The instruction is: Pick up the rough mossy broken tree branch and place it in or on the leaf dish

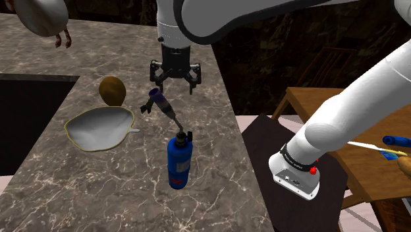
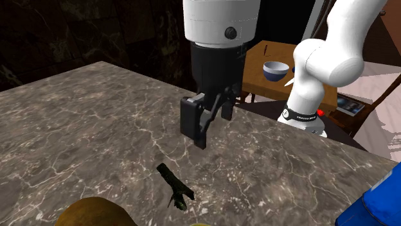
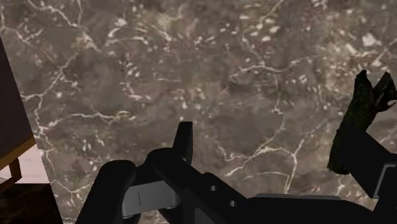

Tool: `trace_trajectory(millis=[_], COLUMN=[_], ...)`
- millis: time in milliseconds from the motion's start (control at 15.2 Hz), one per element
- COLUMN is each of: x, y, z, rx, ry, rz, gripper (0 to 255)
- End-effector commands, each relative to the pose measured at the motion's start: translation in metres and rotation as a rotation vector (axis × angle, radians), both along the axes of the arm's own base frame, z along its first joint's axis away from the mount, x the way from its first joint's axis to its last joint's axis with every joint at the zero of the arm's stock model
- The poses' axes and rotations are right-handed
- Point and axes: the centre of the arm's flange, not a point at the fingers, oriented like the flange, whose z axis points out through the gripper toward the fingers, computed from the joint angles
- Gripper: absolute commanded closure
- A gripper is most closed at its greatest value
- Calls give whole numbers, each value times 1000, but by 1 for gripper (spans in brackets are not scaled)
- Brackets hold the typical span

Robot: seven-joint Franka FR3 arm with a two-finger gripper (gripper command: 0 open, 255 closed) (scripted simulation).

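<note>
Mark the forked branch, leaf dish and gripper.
forked branch (image 2: pixel 172 185): second exterior view, mid-stem.
leaf dish (image 1: pixel 99 128): shoulder view, bare inner surface.
gripper (image 1: pixel 174 84): shoulder view, midway between the open fingertips.

A brown-grey marble countertop (image 1: pixel 118 191) with white veins spreads across the scene under dim, even light. At the shoulder view's left a dark rectangular opening (image 1: pixel 26 125) is cut into the countertop. Beyond the counter's far edge stands a wooden table (image 1: pixel 304 99) with a dark wooden chair (image 1: pixel 329 66) behind it, on a pale pink floor (image 1: pixel 253 122). A dark, stone-textured wall (image 1: pixel 276 39) closes the background.
</note>
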Motion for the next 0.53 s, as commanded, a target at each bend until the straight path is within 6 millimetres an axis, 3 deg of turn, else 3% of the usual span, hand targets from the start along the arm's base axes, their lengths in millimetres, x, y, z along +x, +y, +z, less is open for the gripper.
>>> trace_trajectory(millis=[0, 396, 462], x=[20, 80, 82], y=[16, 59, 60], z=[-8, -21, -21], rx=[4, 11, 11], ry=[-12, -47, -49], rz=[-60, -221, -227], gripper=[0, 0, 0])
